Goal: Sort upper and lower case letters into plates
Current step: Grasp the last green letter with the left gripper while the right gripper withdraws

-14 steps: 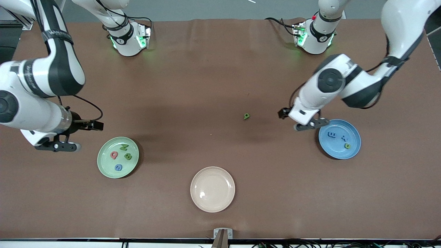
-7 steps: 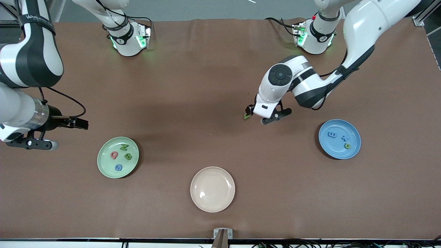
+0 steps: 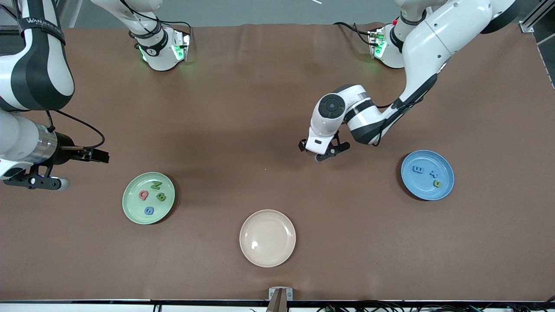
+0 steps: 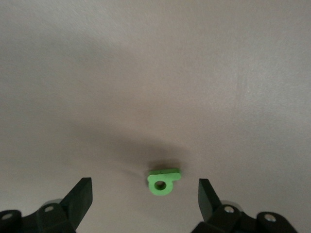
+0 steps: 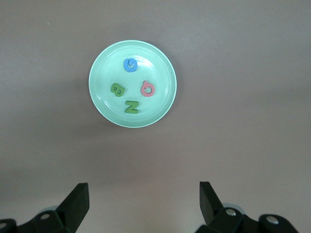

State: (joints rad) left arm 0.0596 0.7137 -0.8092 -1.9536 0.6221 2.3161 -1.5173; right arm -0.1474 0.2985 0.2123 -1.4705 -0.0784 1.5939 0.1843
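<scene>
- Small green foam b/q-shaped letter [image 4: 164, 180] lies on the brown surface [image 3: 243, 130] between the left end effector's [image 4: 146, 194] wide-open fingers, untouched.
- Right end effector [image 5: 143, 199], open and empty, waits over the surface beside the mint green plate [image 5: 99, 97].

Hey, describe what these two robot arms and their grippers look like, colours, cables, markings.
Both arms are glossy white with black joint bands and round dark grey joint caps, black cables looping at the wrists, and green lights at the bases. The left gripper and right gripper have black fingers; the right arm carries small white lettering.

A robotics lab: two bench-mounted arms [image 3: 407, 39] over a brown-covered table [image 3: 260, 108].
</scene>
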